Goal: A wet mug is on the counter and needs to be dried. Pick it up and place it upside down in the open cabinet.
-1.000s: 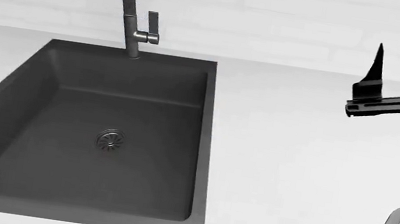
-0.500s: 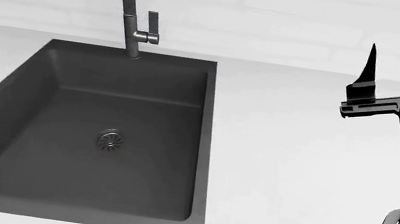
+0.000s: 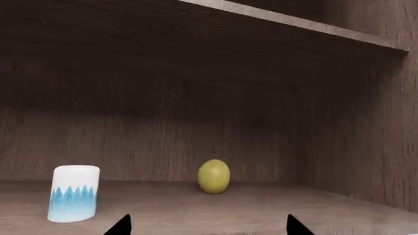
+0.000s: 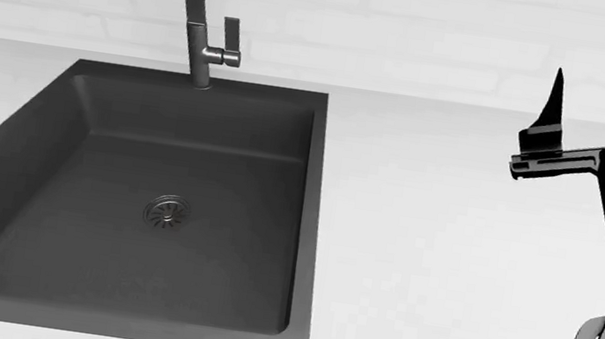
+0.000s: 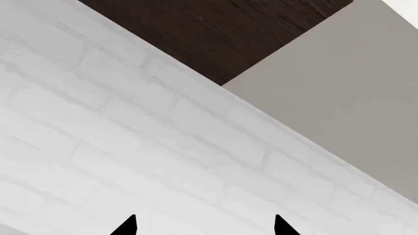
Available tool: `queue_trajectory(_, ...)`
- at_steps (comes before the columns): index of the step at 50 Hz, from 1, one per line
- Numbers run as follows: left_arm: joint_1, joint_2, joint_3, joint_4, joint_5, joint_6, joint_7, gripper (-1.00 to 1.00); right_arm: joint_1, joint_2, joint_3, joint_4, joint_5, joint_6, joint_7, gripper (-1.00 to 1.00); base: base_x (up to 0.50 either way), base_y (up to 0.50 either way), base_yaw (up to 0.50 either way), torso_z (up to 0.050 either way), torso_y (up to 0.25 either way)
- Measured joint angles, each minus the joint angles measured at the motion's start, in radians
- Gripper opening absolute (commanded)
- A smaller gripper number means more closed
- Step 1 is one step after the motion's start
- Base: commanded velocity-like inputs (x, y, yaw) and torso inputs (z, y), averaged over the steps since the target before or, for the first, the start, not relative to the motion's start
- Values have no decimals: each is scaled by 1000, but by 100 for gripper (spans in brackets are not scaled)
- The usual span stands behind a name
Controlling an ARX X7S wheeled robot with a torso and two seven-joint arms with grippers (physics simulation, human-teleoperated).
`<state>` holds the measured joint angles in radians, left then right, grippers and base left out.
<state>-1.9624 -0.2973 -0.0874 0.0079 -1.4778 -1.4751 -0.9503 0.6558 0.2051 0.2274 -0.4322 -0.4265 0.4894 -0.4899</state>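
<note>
- The mug (image 3: pixel 74 193) sat on the cabinet shelf (image 3: pixel 216 210) at the lower left of the left wrist picture, blue band at the bottom, no handle showing. Honestly couldn't tell whether it was upside down.
- A yellow-green egg-shaped thing (image 3: pixel 214 176) stood near it, lower centre, not touching.
- Left tool (image 3: pixel 205 226) had its tips spread wide and held nothing, so the drop looked done to me.
- Right tool (image 5: pixel 203 224) was also wide and empty, aimed at the brick wall (image 5: pixel 130 147).
- Worktop (image 4: pixel 443 269) beside the sink (image 4: pixel 155 202) carried no mug in the head picture.
- Probably only the pull-back was left.
</note>
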Motion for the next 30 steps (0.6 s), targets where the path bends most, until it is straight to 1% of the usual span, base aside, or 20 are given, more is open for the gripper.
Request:
queue_trajectory(4,29,-11,7,31,-205,26,-136,100,0,2,-2,0,2,1,2,100,0,0,0,0,0)
queue_trajectory(8,60,-22,21,68,-369,60,-243,100,0,4,-3,1,4,1,4,100,0,0,0,0,0)
queue_trajectory(12,94,-31,37,109,-496,95,-326,100,-1,5,-3,2,7,1,7,100,0,0,0,0,0)
queue_trajectory(16,137,-39,50,148,-584,125,-385,100,-3,7,-4,2,9,2,8,100,0,0,0,0,0)
queue_trajectory(20,191,-42,53,181,-629,139,-416,100,-4,8,-4,0,11,4,10,100,0,0,0,0,0)
queue_trajectory(23,242,-40,47,201,-630,135,-418,100,-4,9,-5,-3,12,6,11,100,0,0,0,0,0)
queue_trajectory(30,380,-17,10,232,-533,93,-351,100,-7,9,-8,-11,15,12,12,100,0,0,0,0,0)
